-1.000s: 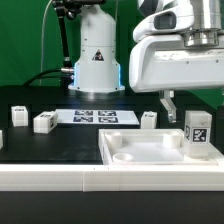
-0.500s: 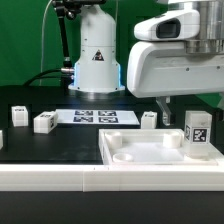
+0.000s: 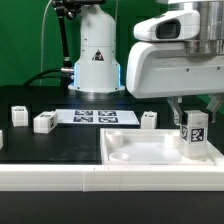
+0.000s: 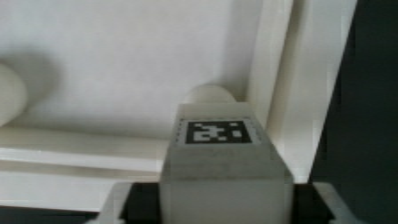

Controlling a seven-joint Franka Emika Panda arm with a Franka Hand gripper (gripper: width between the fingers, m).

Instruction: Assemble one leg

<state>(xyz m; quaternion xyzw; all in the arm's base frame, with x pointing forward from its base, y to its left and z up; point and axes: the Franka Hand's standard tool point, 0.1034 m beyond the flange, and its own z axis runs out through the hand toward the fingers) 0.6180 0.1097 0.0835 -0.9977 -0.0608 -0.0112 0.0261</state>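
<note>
The leg (image 3: 194,132), a small white post with a black-and-white tag, stands slightly tilted in the corner of the large white tray (image 3: 130,150) at the exterior view's right. My gripper (image 3: 193,118) has come down over it, with one finger on each side of the post, shut on it. In the wrist view the leg (image 4: 217,140) fills the space between the fingers of my gripper (image 4: 217,205), tag facing the camera, with the tray's raised rim (image 4: 276,60) behind it. The leg's foot is hidden.
Four more small white posts stand on the black table (image 3: 18,115), (image 3: 44,122), (image 3: 149,119). The marker board (image 3: 95,117) lies behind them. The arm's white base (image 3: 97,60) stands at the back. The tray's front rim (image 3: 60,172) runs along the near edge.
My gripper has closed its fingers on the leg. The leg has shifted slightly toward the exterior view's left and tilted.
</note>
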